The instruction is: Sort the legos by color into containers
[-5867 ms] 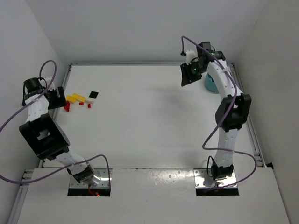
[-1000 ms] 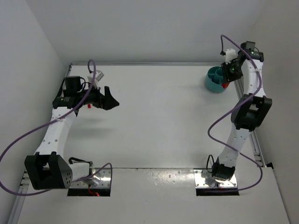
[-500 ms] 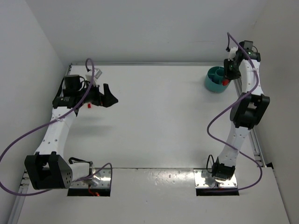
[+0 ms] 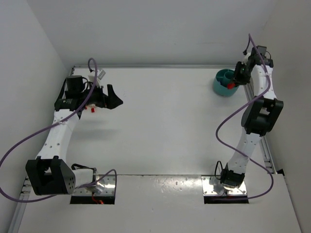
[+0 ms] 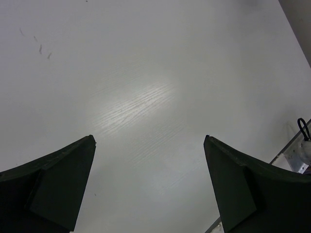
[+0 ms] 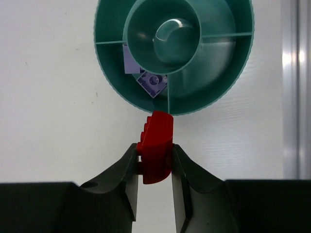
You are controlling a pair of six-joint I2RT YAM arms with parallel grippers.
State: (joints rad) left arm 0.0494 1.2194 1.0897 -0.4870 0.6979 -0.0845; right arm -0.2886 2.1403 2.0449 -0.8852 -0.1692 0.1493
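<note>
The round teal tub point(image 4: 221, 87) stands at the back right. In the right wrist view its rim point(image 6: 109, 97) fills the top, with two pale bricks point(image 6: 153, 82) in one lower-left compartment. My right gripper point(image 6: 154, 155) is shut on a red lego point(image 6: 156, 145), held just short of the tub's near rim; the brick also shows in the top view point(image 4: 230, 86). My left gripper point(image 4: 116, 97) is open and empty over bare table at the back left, as its wrist view shows point(image 5: 149, 138). One small red lego point(image 4: 91, 109) lies beside the left arm. The other legos are hidden.
A metal rail point(image 6: 290, 97) runs along the table's right edge close to the tub, also in the top view point(image 4: 266, 145). White walls close in the back and both sides. Purple cables point(image 4: 228, 121) loop off both arms.
My right wrist has swung to the right by the tub, still holding the red lego. The left gripper has moved up and to the right.
</note>
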